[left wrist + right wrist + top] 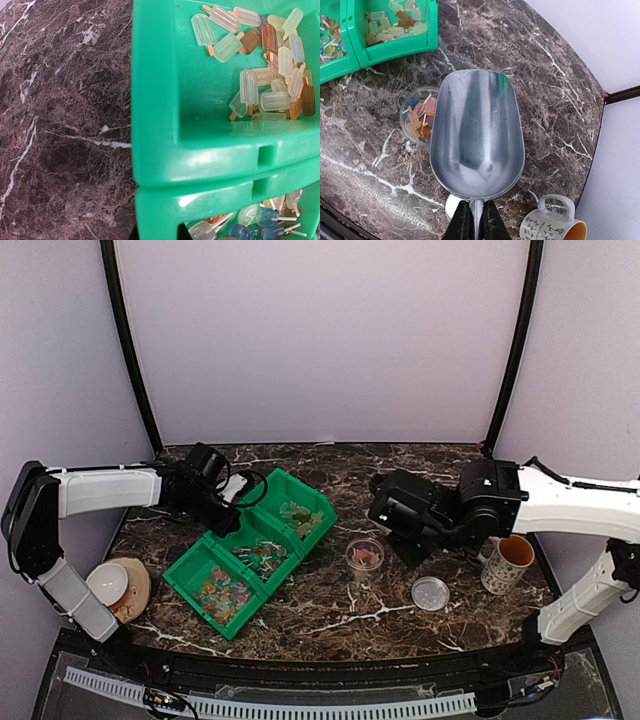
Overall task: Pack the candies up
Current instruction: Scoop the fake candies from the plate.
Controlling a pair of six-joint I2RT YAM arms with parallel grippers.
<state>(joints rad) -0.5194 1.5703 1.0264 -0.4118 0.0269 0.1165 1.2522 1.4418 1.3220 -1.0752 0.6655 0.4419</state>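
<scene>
A robot lab booth: pale walls (320, 340) and black posts (130, 350) enclose a marble-patterned table (330, 625) carrying a left arm (100, 490) and right arm (580, 505).

You've got bright, even overhead light and soft shadows. Glare streaks the metal scoop (477, 135), sheen on the green bin (200, 165) rim; candies (260, 95) look crisp, overhead view slightly soft, bowed at edges.

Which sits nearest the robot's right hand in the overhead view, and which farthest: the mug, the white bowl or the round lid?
1. Round lid: right beside the right hand, toward the near edge.
2. Mug: farther out on the right.
3. White bowl: far off on the left side.
</scene>
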